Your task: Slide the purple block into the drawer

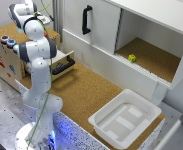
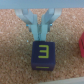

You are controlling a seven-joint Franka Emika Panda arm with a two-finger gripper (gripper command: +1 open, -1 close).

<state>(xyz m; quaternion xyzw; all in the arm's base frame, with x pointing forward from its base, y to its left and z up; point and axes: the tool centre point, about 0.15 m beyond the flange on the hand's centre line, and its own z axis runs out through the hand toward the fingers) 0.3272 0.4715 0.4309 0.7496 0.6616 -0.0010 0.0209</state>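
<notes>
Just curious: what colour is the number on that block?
Yellow "3" on the dark purple block, clearest in the wrist view.

Surface: cork-textured counter (image 2: 15,55), speckled tan.
Block: purple block (image 2: 44,54), yellow "3" on the visible face, resting on the cork.
Gripper: gripper (image 2: 40,30), fingers close together, tips at the block's far edge; contact unclear.
Edge of view: red object (image 2: 80,44), partly cut off.

the white arm (image 1: 38,60) stands folded upright, its hand (image 2: 39,34) with fingers drawn close together.
</notes>
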